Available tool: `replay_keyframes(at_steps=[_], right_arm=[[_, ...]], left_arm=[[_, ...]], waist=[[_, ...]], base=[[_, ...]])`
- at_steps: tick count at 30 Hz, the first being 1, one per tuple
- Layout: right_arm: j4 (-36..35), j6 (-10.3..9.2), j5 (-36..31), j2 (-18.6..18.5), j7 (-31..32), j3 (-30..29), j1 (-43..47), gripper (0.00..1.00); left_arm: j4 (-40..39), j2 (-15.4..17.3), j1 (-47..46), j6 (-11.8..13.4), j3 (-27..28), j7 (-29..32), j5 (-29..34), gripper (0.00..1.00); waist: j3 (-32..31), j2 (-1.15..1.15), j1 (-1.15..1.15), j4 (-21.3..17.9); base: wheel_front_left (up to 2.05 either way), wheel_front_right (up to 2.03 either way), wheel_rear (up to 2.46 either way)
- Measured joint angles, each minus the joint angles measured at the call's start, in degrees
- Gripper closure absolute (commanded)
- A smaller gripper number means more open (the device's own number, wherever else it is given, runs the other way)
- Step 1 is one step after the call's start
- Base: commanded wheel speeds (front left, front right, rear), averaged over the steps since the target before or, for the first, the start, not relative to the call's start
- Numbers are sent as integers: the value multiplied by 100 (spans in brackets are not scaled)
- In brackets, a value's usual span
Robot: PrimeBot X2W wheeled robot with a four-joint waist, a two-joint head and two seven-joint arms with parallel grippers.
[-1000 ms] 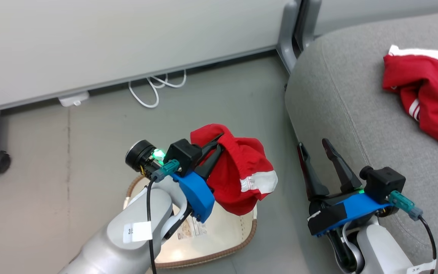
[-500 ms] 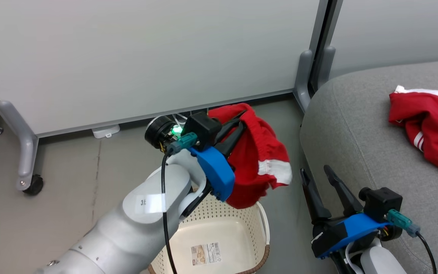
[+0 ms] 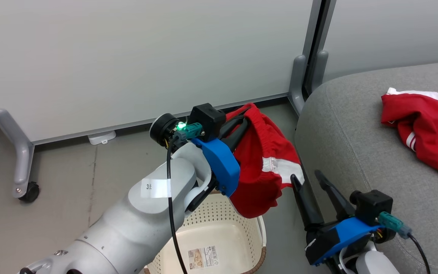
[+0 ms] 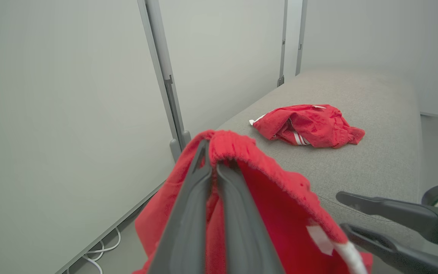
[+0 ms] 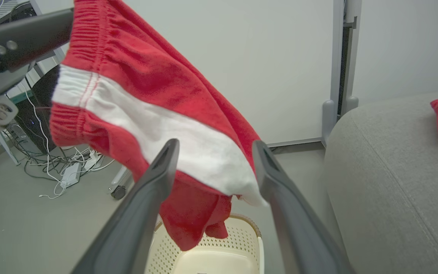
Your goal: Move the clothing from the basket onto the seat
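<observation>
Where the left pincer point(image 3: 245, 117) is seen in the head view, its two dark fingers are pressed together on the gathered waistband of a red garment point(image 3: 264, 167), which is held up in the air. The garment is draped down from the grip with a white stripe shown on its side. Its lowest fold is hung over the far rim of the basket point(image 3: 261, 232); whether the two touch cannot be told. A label sticker point(image 3: 202, 257) is seen on the basket's bottom, and the basket is set on the grey floor point(image 3: 70, 171) just beside the seat point(image 3: 356, 125). The right pincer point(image 3: 305, 176) is held wide open, with nothing gripped. Its fingers are pointed up between the hanging garment and the seat's rounded edge, and in the right wrist view the white stripe is framed between them. A second red garment point(image 3: 424, 129), with white trim, is laid crumpled on the seat, well apart from both pincers. Behind, a pale partition panel point(image 3: 127, 57) is stood on grey legs with a caster point(image 3: 29, 192).
</observation>
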Motion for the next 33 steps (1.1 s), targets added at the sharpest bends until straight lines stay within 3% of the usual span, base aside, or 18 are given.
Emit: replay_keyframes(at_steps=[14,23,33], right_arm=[[-51,0,-146,2,290,905,-101,0],[641,0,-493,2,246,927,-770,0],[1563,0,-444,1,-65,968,-1524,0]], left_arm=[[177,-77,-87,0,-176,-67,-163,100],[99,-136,-110,0,-212,-76,-192,100],[8,-156,-109,0,-222,-76,-190,100]], waist=[[116,0,0,-71],[215,0,0,-16],[276,0,1,60]], base=[[0,0,0],[0,0,0],[0,0,0]])
